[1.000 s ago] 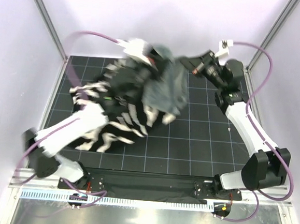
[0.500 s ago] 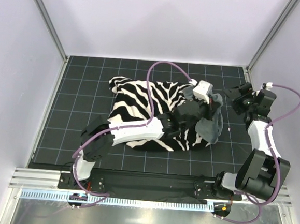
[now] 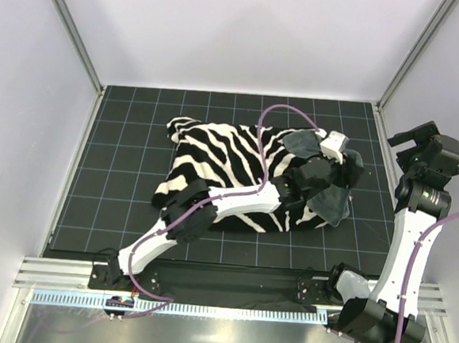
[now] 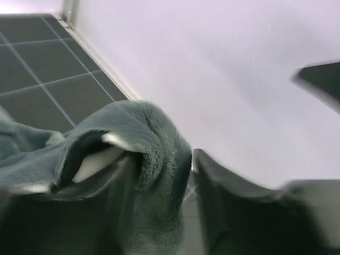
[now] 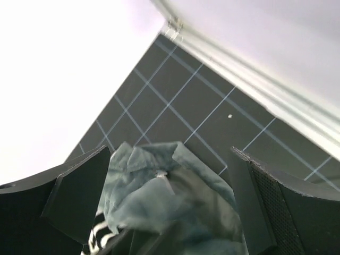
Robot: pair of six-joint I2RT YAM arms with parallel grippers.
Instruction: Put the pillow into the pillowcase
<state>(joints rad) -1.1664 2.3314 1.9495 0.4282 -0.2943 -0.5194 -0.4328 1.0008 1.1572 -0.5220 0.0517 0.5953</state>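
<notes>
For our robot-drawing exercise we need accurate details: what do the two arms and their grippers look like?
The left arm and right arm have white shells and black joints, each trailing a purple cable. A white block sits at the left wrist. The left gripper and right gripper have black wedge-shaped fingers.

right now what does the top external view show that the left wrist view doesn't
Only top external: the zebra side of the pillowcase spread on the mat, both arms, and the right tool open, off to the side of the fabric. Only left wrist: a close look into a grey plush fold with a pale strip inside. Both: the pillowcase's grey end and the black gridded mat.
</notes>
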